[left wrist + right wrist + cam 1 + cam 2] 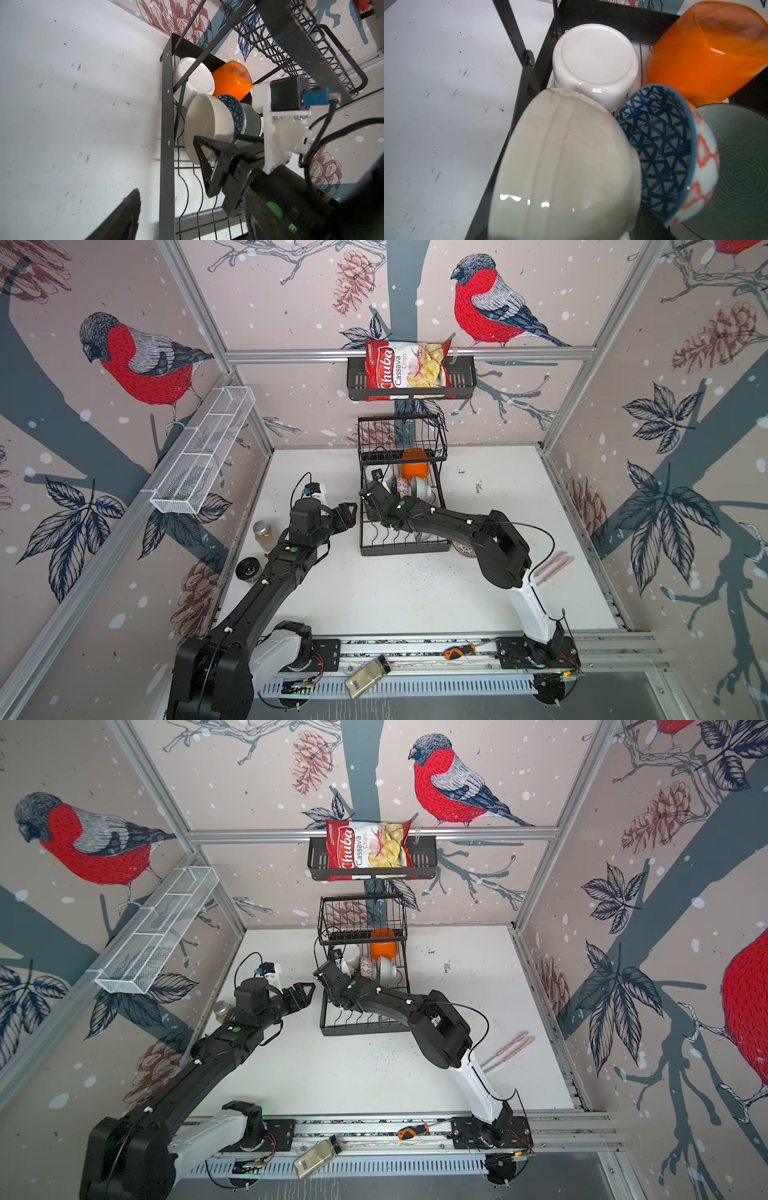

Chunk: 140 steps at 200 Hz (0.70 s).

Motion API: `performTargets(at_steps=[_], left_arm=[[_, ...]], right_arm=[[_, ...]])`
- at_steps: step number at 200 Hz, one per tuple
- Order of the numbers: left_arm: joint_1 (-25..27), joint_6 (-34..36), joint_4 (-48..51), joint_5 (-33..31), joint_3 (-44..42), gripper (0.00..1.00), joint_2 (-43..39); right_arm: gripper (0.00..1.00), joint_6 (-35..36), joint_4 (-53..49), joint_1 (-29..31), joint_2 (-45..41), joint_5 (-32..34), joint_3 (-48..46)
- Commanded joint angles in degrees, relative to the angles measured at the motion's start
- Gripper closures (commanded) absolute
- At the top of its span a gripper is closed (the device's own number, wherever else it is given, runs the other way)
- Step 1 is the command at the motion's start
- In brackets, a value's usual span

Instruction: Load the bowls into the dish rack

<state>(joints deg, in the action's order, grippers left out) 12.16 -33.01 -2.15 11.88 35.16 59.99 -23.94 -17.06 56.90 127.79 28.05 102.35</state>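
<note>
The black wire dish rack (374,545) stands at the back middle of the table. On its lower grid are an upturned white bowl (596,62), an orange squarish bowl (708,52), a blue-patterned bowl (660,149) and a green bowl (741,176). My right gripper (370,493) reaches into the rack, shut across a cream bowl (205,122) that stands on edge against the white one. My left gripper (348,516) hovers open and empty just left of the rack. Another patterned bowl (463,549) peeks out under the right arm, on the table by the rack's near corner.
A glass jar (264,535) and a round black lid (248,569) sit at the table's left edge. Pink utensils (555,566) lie at the right. On the back wall a black shelf (461,383) holds a chips bag. A white mesh trough (203,452) hangs at the left.
</note>
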Motion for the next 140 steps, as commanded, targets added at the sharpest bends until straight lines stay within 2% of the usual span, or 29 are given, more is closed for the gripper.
performTargets(at_steps=[1,123,140], left_arm=[[-0.2,0.8,0.2,0.2,0.2,0.23,-0.1],[-0.5,0.8,0.4,0.5,0.2,0.23,0.3],[-0.5,0.8,0.3,0.6,0.1,0.23,0.4]], right_arm=[[0.39,-0.1,2.0,0.0,0.8,0.6,1.0],[0.4,-4.5,5.5,-2.2,1.0,-5.7,-1.5],[0.38,-4.5,5.4,-2.1,0.9,-6.0,-1.5]])
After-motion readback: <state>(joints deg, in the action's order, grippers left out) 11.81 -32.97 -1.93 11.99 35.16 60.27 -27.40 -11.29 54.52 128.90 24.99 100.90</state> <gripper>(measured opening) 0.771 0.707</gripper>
